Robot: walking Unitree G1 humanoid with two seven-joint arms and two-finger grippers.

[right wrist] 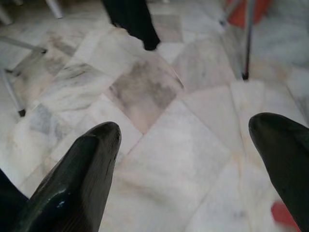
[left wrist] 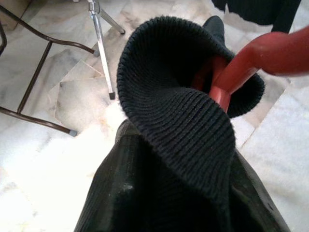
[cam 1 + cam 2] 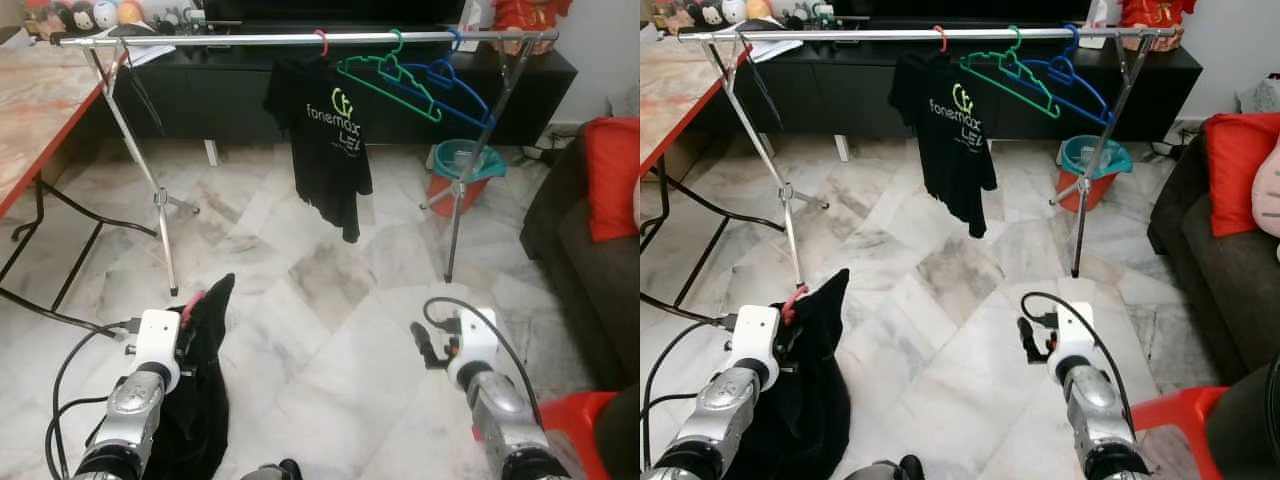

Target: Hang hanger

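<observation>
A silver clothes rail (image 3: 240, 40) spans the room ahead at head height. On it hang a black printed T-shirt (image 3: 328, 140) on a red hanger, a bare green hanger (image 3: 392, 78) and a bare blue hanger (image 3: 458, 88). Low on the left, my left gripper (image 3: 186, 322) is shut on a red hanger (image 2: 253, 60) with a black knitted garment (image 2: 178, 130) draped over it; the fingers show on both sides of the cloth. My right gripper (image 1: 186, 133) is held low on the right, open, with only marble floor between its fingers.
A marble-topped table with a red edge (image 3: 45, 120) stands to the left. The rack's legs (image 3: 165, 235) reach the floor on both sides. A teal and red bucket (image 3: 462, 168), a dark sofa with a red cushion (image 3: 612, 175) and a red seat (image 3: 590, 420) are on the right.
</observation>
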